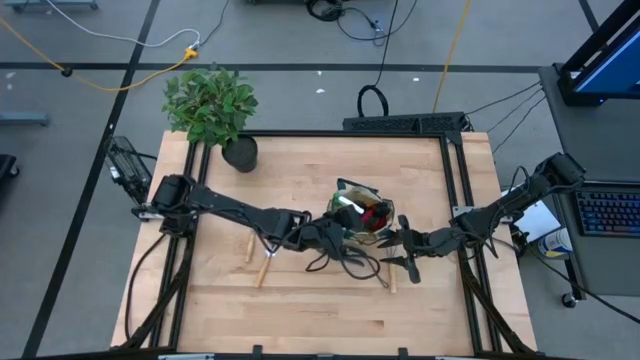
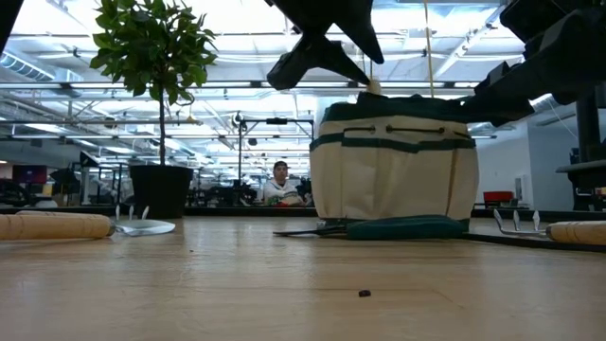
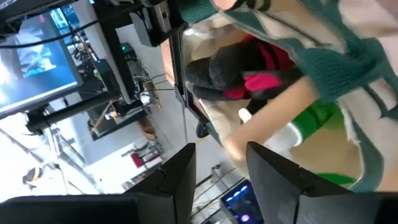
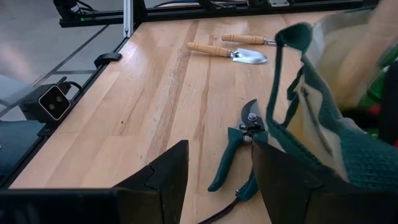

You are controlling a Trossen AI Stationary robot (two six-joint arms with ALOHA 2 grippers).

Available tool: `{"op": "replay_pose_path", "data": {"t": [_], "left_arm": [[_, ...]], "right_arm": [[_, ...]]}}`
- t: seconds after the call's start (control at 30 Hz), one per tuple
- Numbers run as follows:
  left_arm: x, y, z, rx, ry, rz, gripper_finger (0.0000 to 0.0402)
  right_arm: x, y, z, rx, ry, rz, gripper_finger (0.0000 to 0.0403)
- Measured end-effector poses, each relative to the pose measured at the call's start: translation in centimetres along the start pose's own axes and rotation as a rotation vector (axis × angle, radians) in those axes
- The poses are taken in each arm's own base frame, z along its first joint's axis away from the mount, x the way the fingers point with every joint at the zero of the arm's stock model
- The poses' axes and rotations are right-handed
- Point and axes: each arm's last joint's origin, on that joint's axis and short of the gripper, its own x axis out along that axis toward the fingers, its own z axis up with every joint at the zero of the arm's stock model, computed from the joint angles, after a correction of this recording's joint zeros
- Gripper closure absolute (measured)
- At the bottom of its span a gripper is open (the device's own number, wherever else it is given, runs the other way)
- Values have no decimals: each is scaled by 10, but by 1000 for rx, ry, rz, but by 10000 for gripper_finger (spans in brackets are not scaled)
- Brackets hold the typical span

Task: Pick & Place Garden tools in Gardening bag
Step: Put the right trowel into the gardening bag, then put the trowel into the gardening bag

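Both arms at the gardening bag (image 1: 362, 210) (fingers apart)

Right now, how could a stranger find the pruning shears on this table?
Start at the gardening bag standing mid-table, with the potted plant at the far edge. The pruning shears lie flat on the wood right beside the bag. Unlike the wooden-handled tools, they have dark green handles and a bolted pivot.

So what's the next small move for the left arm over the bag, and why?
Probably close the left gripper over the gardening bag. Its fingers are open and empty over the bag's mouth, with the glove and a green-white item already inside. The pruning shears beside the bag and a trowel and two hand forks remain on the table.
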Motion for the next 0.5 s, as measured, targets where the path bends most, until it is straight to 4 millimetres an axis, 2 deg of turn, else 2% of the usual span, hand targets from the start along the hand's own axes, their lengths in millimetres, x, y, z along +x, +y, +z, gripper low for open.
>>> {"op": "replay_pose_path", "data": {"t": [0.13,0.27,0.5], "left_arm": [[-2,-4,1,-29,14,-26,255],[-5,-1,1,-40,159,23,254],[-14,5,-3,-238,364,125,254]], "right_arm": [[0,0,0,0,0,0,232],[0,0,0,0,0,0,232],[0,0,1,2,-5,2,232]]}}
